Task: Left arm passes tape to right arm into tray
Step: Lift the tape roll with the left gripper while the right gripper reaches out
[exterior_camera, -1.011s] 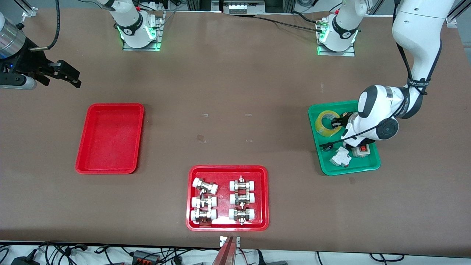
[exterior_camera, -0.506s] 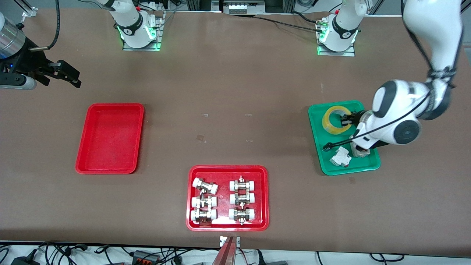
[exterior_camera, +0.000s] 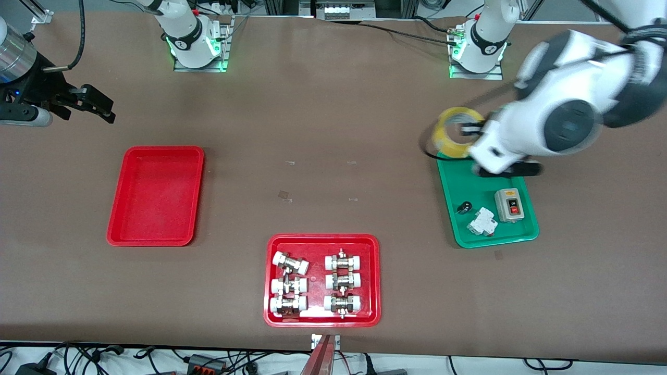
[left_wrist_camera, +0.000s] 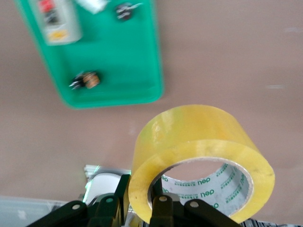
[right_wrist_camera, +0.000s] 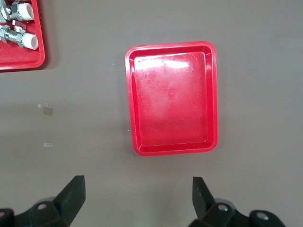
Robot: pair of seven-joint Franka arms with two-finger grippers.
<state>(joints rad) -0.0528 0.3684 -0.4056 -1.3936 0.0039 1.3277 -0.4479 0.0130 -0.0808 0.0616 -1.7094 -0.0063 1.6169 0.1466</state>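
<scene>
Left hand (exterior_camera: pixel 475 128) grips the tape (exterior_camera: pixel 452 132) above the green tray (exterior_camera: pixel 464 237) — handover next; right hand (exterior_camera: pixel 86 104) waits, wide open.

Worktop (exterior_camera: pixel 333 114): brown matte surface, filling most of the front view; edges visible along the top and bottom of that view.
Surface marks: small pale tape scraps (exterior_camera: pixel 285 196) near the worktop centre.
Mounting plates (exterior_camera: pixel 200 63): two metal plates bolted along the edge farthest from the front camera, each lit by green light.
Framing: aluminium profile sections (exterior_camera: pixel 39 13) at the worktop corners.
Cabling: black cables (exterior_camera: pixel 401 31) across the worktop's farthest edge; cables and adapters (exterior_camera: pixel 203 360) on the pale floor strip nearest the front camera.
Lighting: even, overhead, soft shadows.
</scene>
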